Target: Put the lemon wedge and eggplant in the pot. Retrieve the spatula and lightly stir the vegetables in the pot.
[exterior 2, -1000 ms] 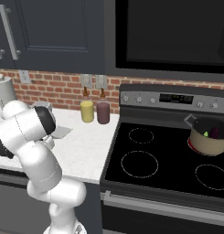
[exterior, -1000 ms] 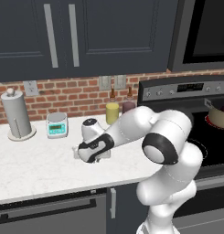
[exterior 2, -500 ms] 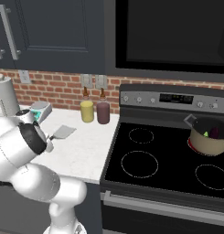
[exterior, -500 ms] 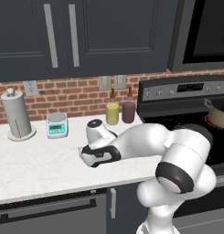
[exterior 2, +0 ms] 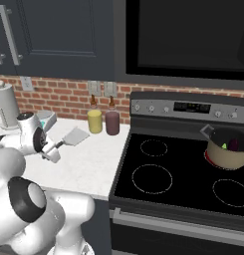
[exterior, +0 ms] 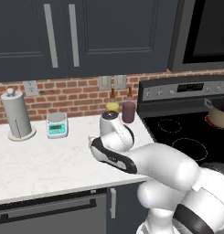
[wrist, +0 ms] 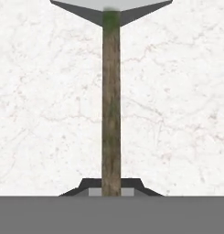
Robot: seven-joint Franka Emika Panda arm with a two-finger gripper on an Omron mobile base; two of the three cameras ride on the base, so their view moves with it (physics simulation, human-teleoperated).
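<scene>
Nearest the base, over the white marbled tabletop (exterior 2: 88,164): two-finger dark gripper (wrist: 111,192), jaws closed on the thin dark straight handle of the spatula (exterior 2: 68,138) with flat square light-grey metal blade. In the hand view the handle runs straight up from between the finger tips to the blade at the top edge, marbled surface behind it. In the right base view the blade sits beyond the hand, toward the two bottles; whether it touches the tabletop cannot be told.

Further back, by the red brick wall: squat yellow bottle (exterior 2: 95,121) and maroon bottle (exterior 2: 112,122), side by side, just left of the stove. Small teal-faced kitchen scale (exterior: 56,124) and upright grey paper-towel holder (exterior: 16,115) stand to their left, well apart from the gripper.

Right of the tabletop: black glass stove top (exterior 2: 178,182) with ring markings.

Far right burner: small round beige pot (exterior 2: 227,150) with dark rim. Inside it (partly hidden by the wall) a yellow-green lemon wedge (exterior 2: 224,146) and a dark purple eggplant (exterior 2: 234,145).

Above: dark cabinet doors (exterior: 86,32) with grey bar handles.
</scene>
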